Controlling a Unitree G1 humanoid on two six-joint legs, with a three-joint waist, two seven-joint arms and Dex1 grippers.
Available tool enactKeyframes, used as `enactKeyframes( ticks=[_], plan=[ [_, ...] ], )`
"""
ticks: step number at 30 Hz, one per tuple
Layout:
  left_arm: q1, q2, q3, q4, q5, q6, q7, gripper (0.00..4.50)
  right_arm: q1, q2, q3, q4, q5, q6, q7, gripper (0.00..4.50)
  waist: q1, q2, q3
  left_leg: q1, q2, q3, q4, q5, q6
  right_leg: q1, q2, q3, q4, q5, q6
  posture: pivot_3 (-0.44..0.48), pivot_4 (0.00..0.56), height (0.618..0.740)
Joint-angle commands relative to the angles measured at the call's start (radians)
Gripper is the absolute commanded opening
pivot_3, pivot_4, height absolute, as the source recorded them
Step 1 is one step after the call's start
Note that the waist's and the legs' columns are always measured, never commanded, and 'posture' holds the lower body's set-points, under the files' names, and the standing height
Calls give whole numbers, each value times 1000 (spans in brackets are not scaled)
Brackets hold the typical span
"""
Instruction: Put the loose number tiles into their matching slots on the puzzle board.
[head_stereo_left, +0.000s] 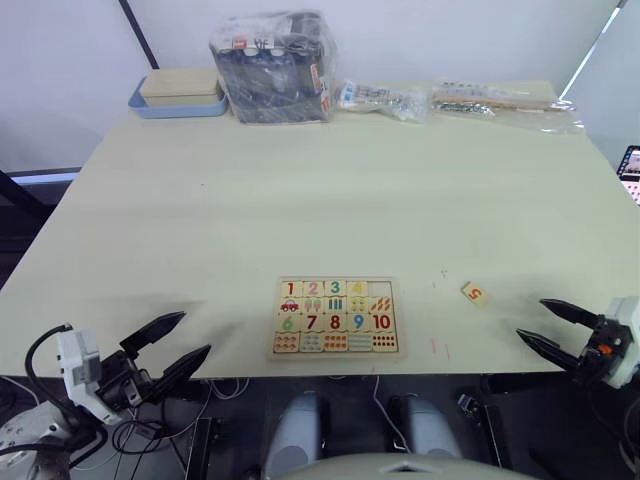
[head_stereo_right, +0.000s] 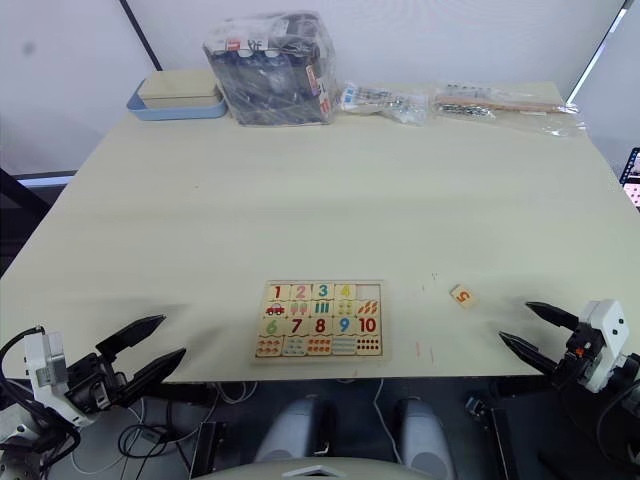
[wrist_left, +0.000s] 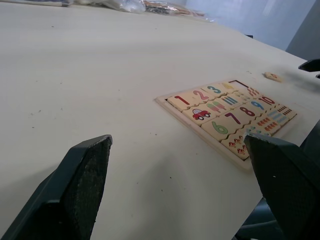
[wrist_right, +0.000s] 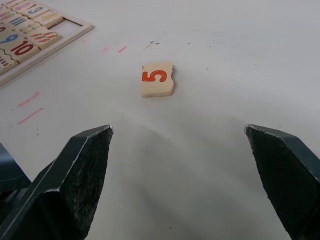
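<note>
We see tiles 1–4 seated in flat pale wooden puzzle board; small pale wooden tile 5 loose beside. Left gripper, right gripper spread, empty.

Both arms reach forward low at the near edge of the table. The left gripper sits off the near left corner, its two black fingers spread wide and pointing up and inward. The right gripper hovers over the near right edge, fingers likewise spread apart, pointing left.
</note>
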Motion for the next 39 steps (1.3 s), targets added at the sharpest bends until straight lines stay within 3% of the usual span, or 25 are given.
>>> enactKeyframes(
  ticks=[1, 39],
  plan=[
    [5, 4, 9, 8, 0, -21, -13, 4500, -4, -13, -17, 0, 5, -19, 5, 4414, 0, 0, 0, 0, 0, 0, 0, 0, 0, 0, 0, 0, 0, 0, 0, 0, 150, 740],
    [-20, 12, -1, 35, 5, -27, -51, 4500, -31, -20, 16, -16, 4, 14, 8, 4414, 0, 0, 0, -1, 1, 2, 0, 0, 0, -2, 0, 1, 0, 0, 0, 0, 150, 740]
  ],
)
